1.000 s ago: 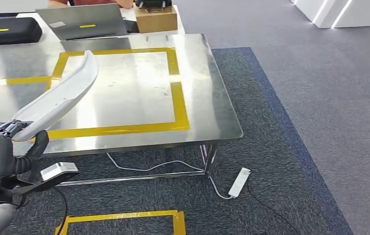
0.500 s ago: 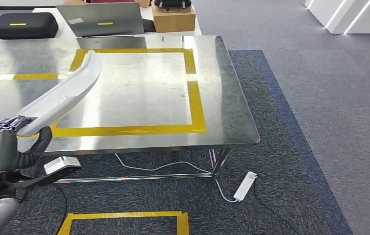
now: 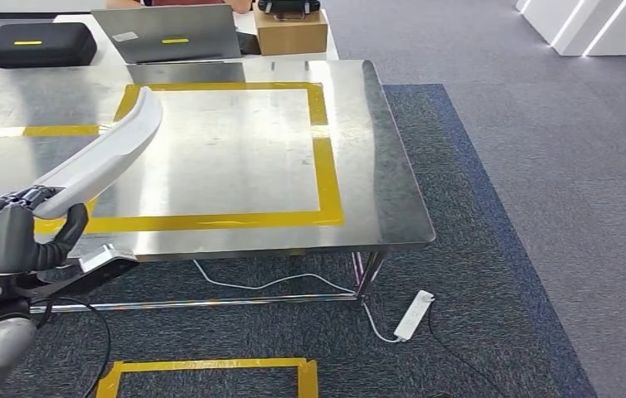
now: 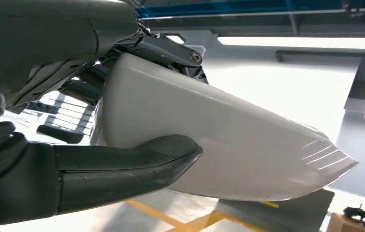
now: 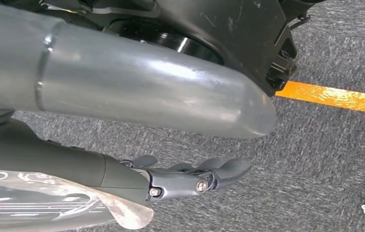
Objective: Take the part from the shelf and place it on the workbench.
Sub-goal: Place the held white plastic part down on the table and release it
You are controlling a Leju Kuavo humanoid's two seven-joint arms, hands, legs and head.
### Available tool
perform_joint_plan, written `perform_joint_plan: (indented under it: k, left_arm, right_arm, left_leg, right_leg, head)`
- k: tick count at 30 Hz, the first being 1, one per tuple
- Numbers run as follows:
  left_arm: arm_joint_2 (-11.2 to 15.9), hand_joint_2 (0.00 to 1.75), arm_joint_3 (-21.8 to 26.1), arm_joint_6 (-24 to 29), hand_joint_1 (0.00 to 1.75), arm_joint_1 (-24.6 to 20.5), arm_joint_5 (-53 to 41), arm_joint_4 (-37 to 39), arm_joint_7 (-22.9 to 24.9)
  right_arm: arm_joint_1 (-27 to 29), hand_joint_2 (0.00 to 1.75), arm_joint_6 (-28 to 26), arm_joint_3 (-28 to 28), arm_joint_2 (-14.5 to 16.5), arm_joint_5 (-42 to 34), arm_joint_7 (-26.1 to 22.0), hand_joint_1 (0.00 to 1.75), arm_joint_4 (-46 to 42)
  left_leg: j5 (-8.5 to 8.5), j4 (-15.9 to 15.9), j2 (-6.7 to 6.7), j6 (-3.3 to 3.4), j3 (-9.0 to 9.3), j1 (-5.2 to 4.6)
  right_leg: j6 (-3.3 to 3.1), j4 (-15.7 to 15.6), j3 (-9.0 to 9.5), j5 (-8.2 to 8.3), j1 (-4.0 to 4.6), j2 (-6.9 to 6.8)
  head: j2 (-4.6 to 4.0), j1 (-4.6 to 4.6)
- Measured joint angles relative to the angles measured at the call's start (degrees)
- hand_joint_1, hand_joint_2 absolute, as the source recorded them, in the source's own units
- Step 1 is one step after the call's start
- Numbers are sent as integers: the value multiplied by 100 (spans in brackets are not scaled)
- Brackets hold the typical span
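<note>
Nearest, low on the robot's left, the left hand [image 3: 7, 236] grips the lower end of a long, curved white part [image 3: 102, 157]; in the left wrist view the thumb [image 4: 122, 162] presses against the part's glossy face while the fingers [image 4: 170, 50] wrap behind it. The part rises at a slant from the hand, its far tip over the far left portion of the steel table [image 3: 384, 191], above the yellow tape rectangle [image 3: 326, 166], and is held clear of the surface. The right hand [image 5: 190, 179] hangs over grey carpet with its fingers loosely apart, holding nothing. Under the table a white power strip [image 3: 414, 313] lies on the dark rug. Beyond the table's far edge sit a black case [image 3: 40, 46], a grey laptop [image 3: 168, 33] and a cardboard box [image 3: 291, 31].
</note>
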Motion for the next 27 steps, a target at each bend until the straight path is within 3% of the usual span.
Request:
perform_joint_plan:
  k: [17,22,27]
  left_arm:
    - [-23,175,44,-262,175,-614,-402,1040,383]
    - [20,175,46,-161,175,-1059,-972,1892,601]
    - [84,175,3,413,175,-1593,-1829,3004,656]
  right_arm:
    - [-7,0,44,4,62,-46,-134,0,116]
    - [-50,0,85,29,80,-123,-232,0,197]
    - [-176,0,171,219,129,-319,-376,0,422]
  left_leg:
    - [1,0,4,-1,0,1]
    - [3,0,5,-4,0,1]
    - [12,1,8,-17,0,1]
  right_leg:
    - [-4,2,3,-3,1,4]
    - [-4,7,24,-3,1,6]
    - [-3,16,43,-1,1,11]
  head:
    - [0,1]
    - [0,1]
    - [0,1]
